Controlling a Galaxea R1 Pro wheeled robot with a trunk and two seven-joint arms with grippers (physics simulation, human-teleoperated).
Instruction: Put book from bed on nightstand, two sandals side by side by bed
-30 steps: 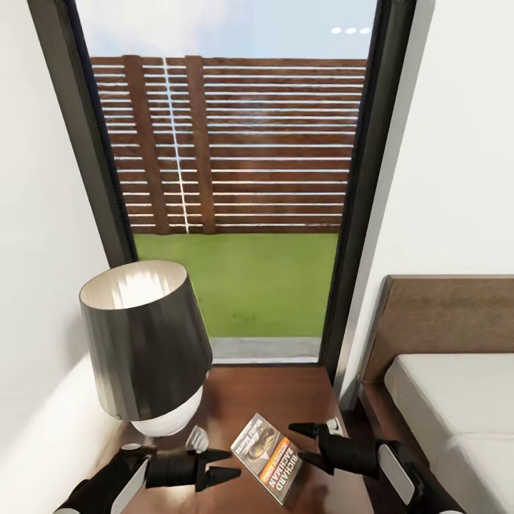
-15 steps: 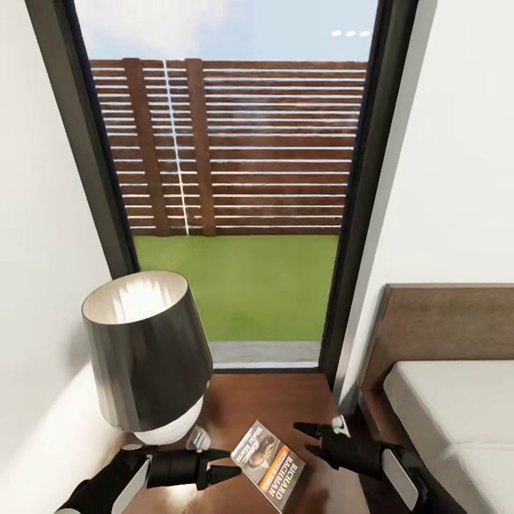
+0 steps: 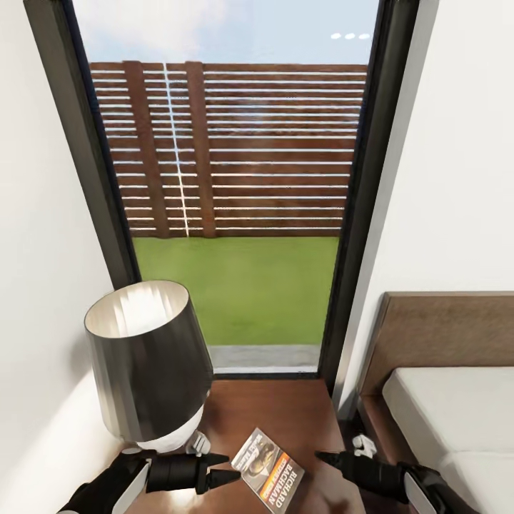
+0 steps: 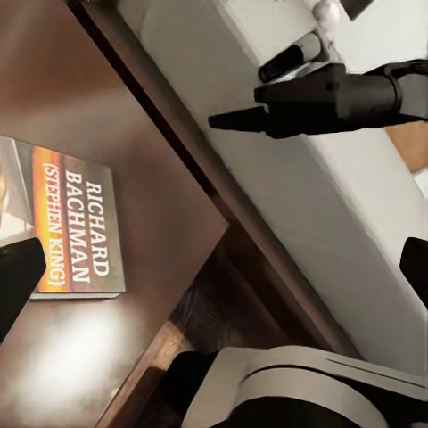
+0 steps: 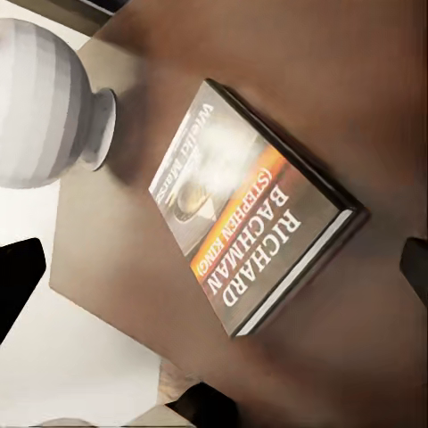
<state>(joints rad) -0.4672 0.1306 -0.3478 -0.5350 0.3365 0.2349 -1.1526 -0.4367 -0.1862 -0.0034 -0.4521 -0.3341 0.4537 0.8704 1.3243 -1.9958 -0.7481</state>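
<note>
Book stage judged complete: the book (image 3: 268,468) lies flat, cover up, on the nightstand (image 3: 285,407), in front of the lamp (image 3: 146,357) and just beside the bed (image 3: 446,400). The left hand (image 3: 230,469) hovers near the book, fingers spread and empty; the right hand (image 3: 330,459) is clear of it, also apparently spread, holding nothing. Pairing the sandals by the bed remains.

Nightstand (image 3: 285,414) — glossy dark wood; book (image 3: 268,468) cover glossy (paper).
</note>
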